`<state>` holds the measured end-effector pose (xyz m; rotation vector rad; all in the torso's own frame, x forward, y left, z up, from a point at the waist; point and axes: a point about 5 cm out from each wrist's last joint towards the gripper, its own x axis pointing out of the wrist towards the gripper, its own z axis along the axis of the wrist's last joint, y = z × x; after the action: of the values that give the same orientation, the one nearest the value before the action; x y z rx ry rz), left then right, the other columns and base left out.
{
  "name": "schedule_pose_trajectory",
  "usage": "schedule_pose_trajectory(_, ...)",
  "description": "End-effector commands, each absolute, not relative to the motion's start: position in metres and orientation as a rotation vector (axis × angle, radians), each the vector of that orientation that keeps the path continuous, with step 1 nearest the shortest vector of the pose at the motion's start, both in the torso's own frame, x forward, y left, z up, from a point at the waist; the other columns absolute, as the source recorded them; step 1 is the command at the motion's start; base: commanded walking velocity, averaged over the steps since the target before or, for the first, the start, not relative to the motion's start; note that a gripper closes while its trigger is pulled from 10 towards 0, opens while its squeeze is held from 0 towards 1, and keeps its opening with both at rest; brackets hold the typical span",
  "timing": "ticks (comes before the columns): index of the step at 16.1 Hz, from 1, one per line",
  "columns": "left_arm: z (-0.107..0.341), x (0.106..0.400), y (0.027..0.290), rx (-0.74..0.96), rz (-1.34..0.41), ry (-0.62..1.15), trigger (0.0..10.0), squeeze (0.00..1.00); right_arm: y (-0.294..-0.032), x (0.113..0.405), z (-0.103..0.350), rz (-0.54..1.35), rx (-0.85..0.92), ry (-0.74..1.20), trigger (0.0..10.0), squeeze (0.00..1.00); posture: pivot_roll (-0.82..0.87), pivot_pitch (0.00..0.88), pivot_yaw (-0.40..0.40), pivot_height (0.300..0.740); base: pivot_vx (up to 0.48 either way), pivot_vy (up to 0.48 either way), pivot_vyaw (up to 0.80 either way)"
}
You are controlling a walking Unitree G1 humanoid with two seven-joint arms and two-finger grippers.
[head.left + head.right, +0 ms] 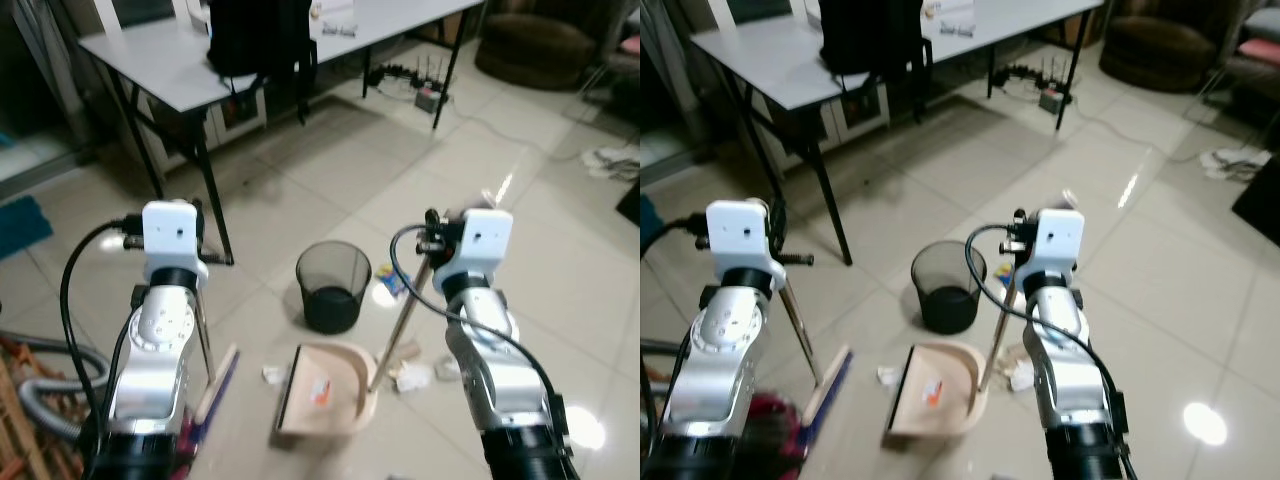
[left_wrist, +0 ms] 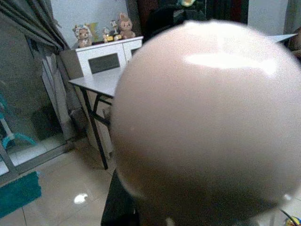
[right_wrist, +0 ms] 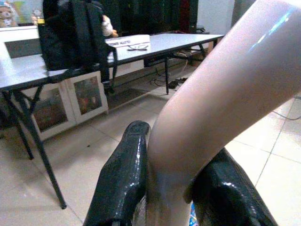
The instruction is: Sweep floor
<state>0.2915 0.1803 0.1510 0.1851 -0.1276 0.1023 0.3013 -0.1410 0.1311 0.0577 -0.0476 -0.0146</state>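
the right gripper [image 3: 174,188] is clamped on the dustpan handle [image 1: 403,318], the dustpan [image 1: 325,388] below it by the bin [image 1: 333,285]. the left gripper [image 1: 190,270] holds the broom [image 1: 213,385]; its finger state i cannot tell. keep the pan's lip flat on the floor and sweep the scraps [image 1: 415,377] beside it inward in short strokes.

The dustpan [image 1: 325,390] lies on the floor [image 1: 330,170] just before the bin [image 1: 333,285] — table [image 1: 170,60] behind.
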Motion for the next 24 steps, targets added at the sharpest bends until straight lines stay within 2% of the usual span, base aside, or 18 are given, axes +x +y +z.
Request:
schedule_pose_trajectory(1,0.162,0.293,0.174,0.181,0.082,-0.174,10.0,0.00,-0.147,0.304,0.139,-0.046,0.045,-0.099,10.0,0.00,0.03,0.050,0.013,0.740,0.416,0.000,0.00)
schedule_pose_trajectory(5,0.158,0.288,0.173,0.187,0.076,-0.153,10.0,0.00,-0.149,0.304,0.131,-0.064,0.028,-0.099,10.0,0.00,0.04,0.080,0.019,0.740,0.411,0.000,0.00)
schedule_pose_trajectory(11,0.138,0.277,0.170,0.175,0.087,-0.091,10.0,0.00,-0.151,0.300,0.118,-0.053,-0.013,-0.075,10.0,0.00,0.03,0.141,0.020,0.740,0.000,0.000,0.00)
schedule_pose_trajectory(15,0.127,0.278,0.170,0.208,0.149,-0.113,10.0,0.00,-0.147,0.302,0.113,-0.023,-0.034,-0.101,10.0,0.00,0.02,0.209,0.022,0.740,0.000,0.000,0.00)
schedule_pose_trajectory(20,0.126,0.287,0.165,0.221,0.139,-0.199,10.0,0.00,-0.135,0.312,0.119,0.035,-0.114,-0.177,10.0,0.00,0.01,0.276,0.008,0.740,0.000,0.000,0.00)
schedule_pose_trajectory(24,0.129,0.295,0.163,0.212,0.152,-0.276,10.0,0.00,-0.137,0.317,0.129,0.020,-0.156,-0.268,10.0,0.00,-0.01,0.321,-0.002,0.740,0.000,0.000,0.00)
